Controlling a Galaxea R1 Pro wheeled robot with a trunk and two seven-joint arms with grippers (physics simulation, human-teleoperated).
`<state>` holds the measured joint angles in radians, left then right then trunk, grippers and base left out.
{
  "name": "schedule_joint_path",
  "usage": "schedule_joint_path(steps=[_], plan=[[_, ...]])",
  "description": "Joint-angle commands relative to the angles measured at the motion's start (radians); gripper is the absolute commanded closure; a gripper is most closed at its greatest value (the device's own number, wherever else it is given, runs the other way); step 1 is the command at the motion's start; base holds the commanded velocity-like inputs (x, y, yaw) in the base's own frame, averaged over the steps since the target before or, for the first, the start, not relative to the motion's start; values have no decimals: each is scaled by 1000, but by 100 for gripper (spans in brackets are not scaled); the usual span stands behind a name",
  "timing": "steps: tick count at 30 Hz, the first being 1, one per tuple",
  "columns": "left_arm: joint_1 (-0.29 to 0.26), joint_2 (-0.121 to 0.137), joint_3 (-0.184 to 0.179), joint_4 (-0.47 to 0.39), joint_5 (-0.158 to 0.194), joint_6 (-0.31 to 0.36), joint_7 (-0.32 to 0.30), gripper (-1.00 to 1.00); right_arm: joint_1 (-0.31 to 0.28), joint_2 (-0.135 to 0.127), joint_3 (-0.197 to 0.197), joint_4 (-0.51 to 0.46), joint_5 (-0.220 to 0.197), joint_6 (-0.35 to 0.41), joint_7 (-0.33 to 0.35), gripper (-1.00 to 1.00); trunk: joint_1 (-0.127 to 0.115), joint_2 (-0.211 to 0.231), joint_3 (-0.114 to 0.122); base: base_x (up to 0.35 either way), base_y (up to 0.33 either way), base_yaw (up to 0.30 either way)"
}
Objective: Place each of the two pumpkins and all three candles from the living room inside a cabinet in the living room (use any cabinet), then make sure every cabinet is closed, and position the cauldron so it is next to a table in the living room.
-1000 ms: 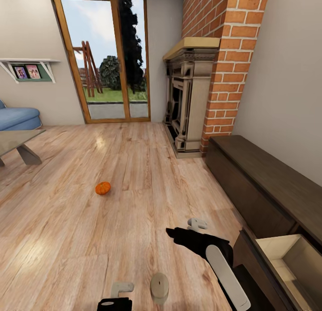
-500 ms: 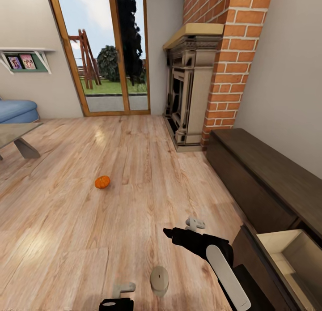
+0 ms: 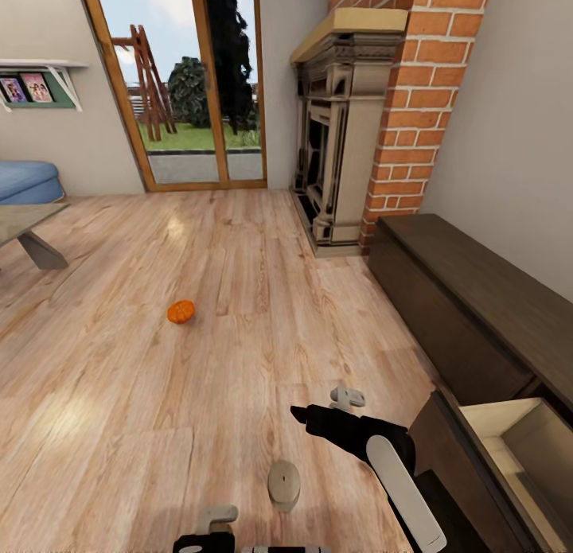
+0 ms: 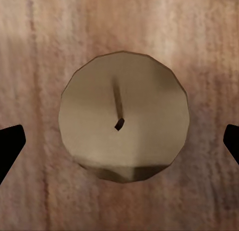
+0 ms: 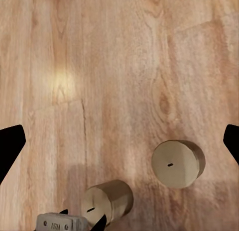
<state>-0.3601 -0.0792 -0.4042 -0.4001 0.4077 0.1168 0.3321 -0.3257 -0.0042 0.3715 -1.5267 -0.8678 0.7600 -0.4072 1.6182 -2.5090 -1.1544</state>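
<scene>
One orange pumpkin [image 3: 181, 311] lies on the wooden floor, left of the room's middle. A grey-beige candle [image 3: 284, 484] stands on the floor close in front of me, between my arms. In the right wrist view this candle [image 5: 178, 163] shows with a second candle [image 5: 107, 201] beside my left arm. My left gripper [image 4: 119, 141] hangs open straight above a candle [image 4: 123, 116], its black fingertips wide to either side. Over bare floor my right gripper [image 3: 348, 395] is open and empty. The dark-brown cabinet [image 3: 469, 306] runs along the right wall, with one drawer [image 3: 517, 445] pulled out.
A brick fireplace [image 3: 342, 139] stands beyond the cabinet. Glass doors [image 3: 187, 83] fill the far wall. The low table [image 3: 28, 227] and a blue sofa [image 3: 28, 179] are at the far left. Open floor lies between me and the pumpkin.
The whole picture has slid upward, so the camera moved. Both arms keep their place in the view and both grippers stay open. Pumpkin and candle rest where they were on the floor.
</scene>
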Motion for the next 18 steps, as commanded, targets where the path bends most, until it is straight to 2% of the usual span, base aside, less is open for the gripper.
schedule_joint_path(steps=[1,18], plan=[[0,1,-8,-2,5,4,8,-100,-1,0,1,-1,-10,1,-10,-100,0,0,-1,0,0,0],[-9,1,-13,-26,4,16,3,-100,0,0,1,1,-10,1,-10,-100,0,0,-1,0,0,0]])
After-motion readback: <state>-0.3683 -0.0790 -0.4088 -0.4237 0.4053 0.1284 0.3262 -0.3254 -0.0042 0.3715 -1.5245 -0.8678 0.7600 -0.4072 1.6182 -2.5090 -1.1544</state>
